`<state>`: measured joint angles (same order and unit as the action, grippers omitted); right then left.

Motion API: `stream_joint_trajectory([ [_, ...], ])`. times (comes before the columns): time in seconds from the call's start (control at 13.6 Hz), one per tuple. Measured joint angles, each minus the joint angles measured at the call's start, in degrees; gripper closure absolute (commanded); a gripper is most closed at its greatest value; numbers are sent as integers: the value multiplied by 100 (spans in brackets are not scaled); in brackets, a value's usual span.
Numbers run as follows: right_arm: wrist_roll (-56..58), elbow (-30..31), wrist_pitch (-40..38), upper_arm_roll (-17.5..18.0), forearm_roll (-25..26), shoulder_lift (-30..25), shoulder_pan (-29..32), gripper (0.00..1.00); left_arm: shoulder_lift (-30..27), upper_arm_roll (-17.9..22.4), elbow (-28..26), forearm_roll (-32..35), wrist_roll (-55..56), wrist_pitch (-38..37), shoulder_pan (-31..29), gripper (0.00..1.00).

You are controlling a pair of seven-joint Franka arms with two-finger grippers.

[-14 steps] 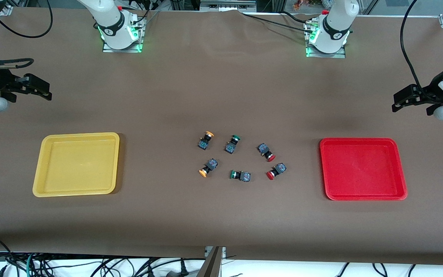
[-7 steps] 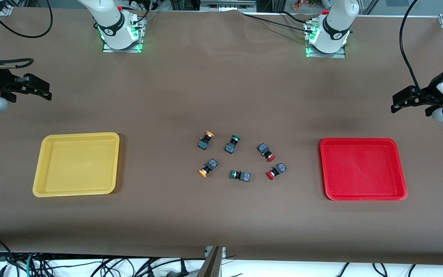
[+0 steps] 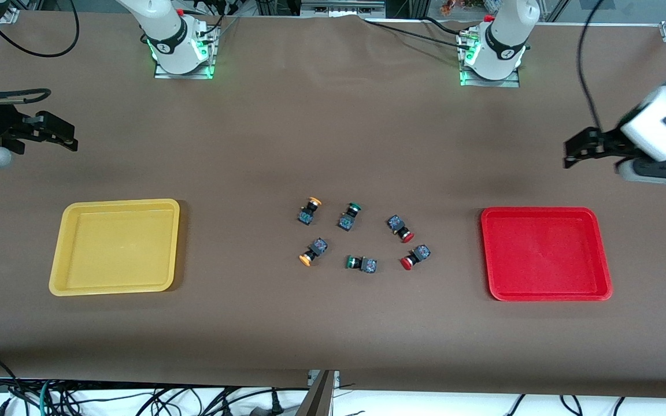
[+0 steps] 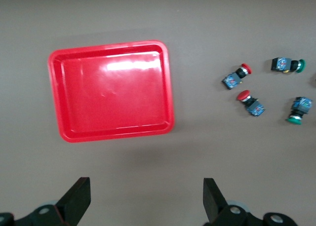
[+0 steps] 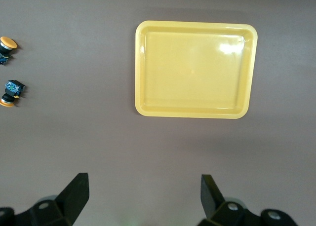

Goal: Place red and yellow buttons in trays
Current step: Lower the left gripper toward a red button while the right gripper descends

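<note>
Two red-capped buttons (image 3: 400,229) (image 3: 415,257) and two yellow-capped buttons (image 3: 309,211) (image 3: 313,252) lie on their sides mid-table. The red tray (image 3: 544,211) lies toward the left arm's end, the yellow tray (image 3: 114,203) toward the right arm's end, and nothing lies in either. My left gripper (image 3: 570,151) hangs open over bare table beside the red tray (image 4: 111,46), with both red buttons (image 4: 236,77) (image 4: 250,102) in its wrist view. My right gripper (image 3: 64,136) waits open over bare table beside the yellow tray (image 5: 196,24). Both grippers (image 4: 146,196) (image 5: 143,194) hold nothing.
Two green-capped buttons (image 3: 349,216) (image 3: 361,263) lie between the yellow and red ones. Both arm bases (image 3: 180,52) (image 3: 492,58) stand at the table's back edge. Cables (image 3: 596,69) trail over the left arm's end.
The left gripper has swung in from the table's end toward the middle, past the red tray's corner. The right arm, buttons and trays have not moved.
</note>
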<state>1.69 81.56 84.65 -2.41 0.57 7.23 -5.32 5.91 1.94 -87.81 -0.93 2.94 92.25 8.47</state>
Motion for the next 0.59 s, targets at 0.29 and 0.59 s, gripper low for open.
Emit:
stream_joint_trajectory([
  [0.29, 1, 0, 76, 3, 0, 35, -3, 0, 384, -45, 176, -150, 1599, 127, 923, 0],
  [0.59, 2, 9, 184, 11, 0, 298, -9, 0, 1136, -61, 843, -217, 3988, 317, 1844, 0],
])
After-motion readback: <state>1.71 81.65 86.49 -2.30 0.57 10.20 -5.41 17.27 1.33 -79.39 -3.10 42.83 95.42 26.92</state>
